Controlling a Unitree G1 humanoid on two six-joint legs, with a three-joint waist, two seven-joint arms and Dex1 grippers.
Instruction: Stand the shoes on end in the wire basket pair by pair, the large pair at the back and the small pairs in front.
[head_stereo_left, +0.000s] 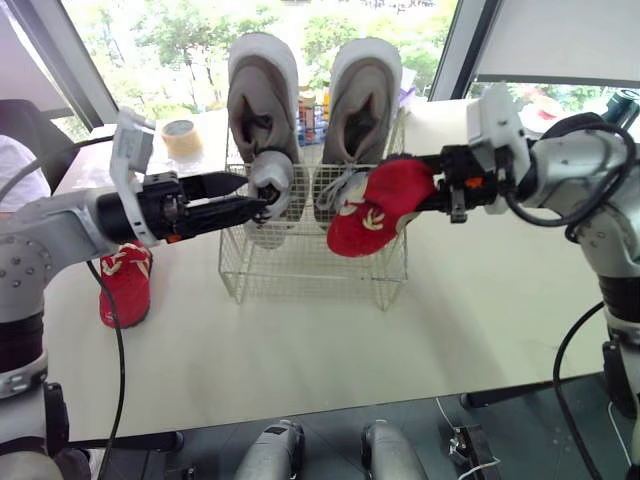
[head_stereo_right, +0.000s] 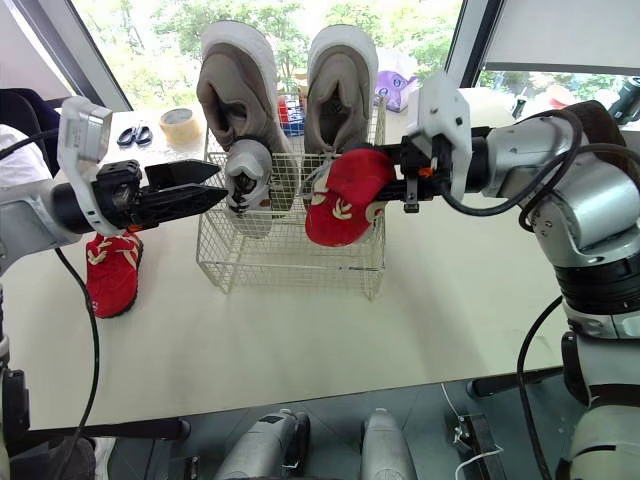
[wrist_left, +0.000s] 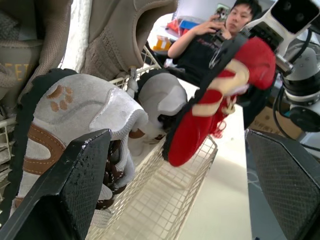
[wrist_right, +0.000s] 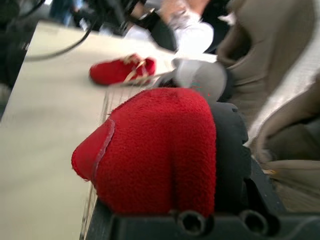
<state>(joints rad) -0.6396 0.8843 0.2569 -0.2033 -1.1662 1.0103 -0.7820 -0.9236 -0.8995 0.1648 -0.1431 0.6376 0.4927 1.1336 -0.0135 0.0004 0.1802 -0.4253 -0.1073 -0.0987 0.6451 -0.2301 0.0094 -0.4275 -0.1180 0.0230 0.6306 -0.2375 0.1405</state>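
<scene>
Left eye view | loose red shoe (head_stereo_left: 125, 285) left of wire basket (head_stereo_left: 300, 272), undone | left gripper (head_stereo_left: 250, 195) released by grey pair (head_stereo_left: 272, 178), basket front | large pair (head_stereo_left: 262, 90) done, basket back | right gripper (head_stereo_left: 428, 186) grasping other red shoe (head_stereo_left: 375, 205) over basket
</scene>
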